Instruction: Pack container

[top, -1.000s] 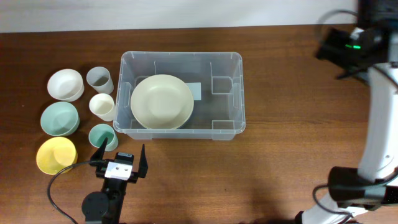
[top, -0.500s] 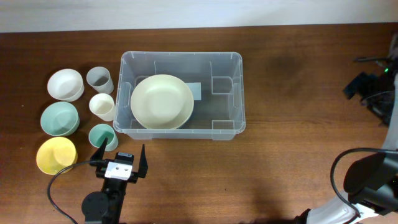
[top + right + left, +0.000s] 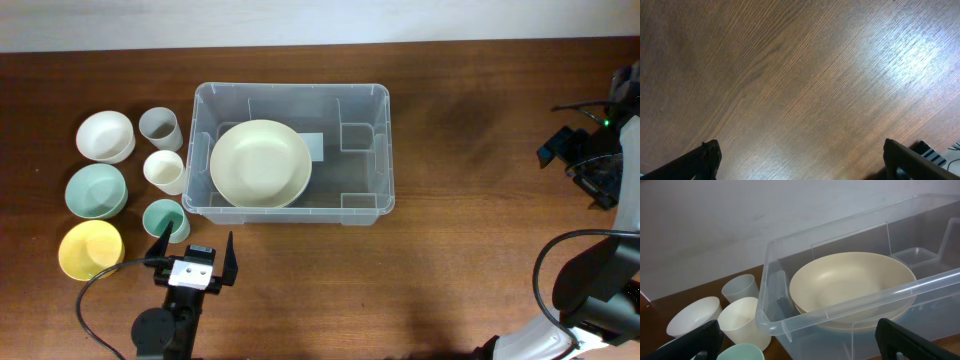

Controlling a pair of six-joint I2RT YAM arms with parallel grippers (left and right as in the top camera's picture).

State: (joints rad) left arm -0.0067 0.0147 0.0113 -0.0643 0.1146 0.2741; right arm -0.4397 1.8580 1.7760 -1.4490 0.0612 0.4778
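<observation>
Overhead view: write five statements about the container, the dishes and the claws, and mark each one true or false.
1. The container holds one large cream bowl. True.
2. The yellow bowl lies inside the container. False: it sits on the table, left of the container.
3. The left claw is open and empty. True.
4. The right claw grips a cup. False: it is open above the table, holding nothing.
5. The grey cup, cream cup and teal cup stand outside the container, on its left. True.
</observation>
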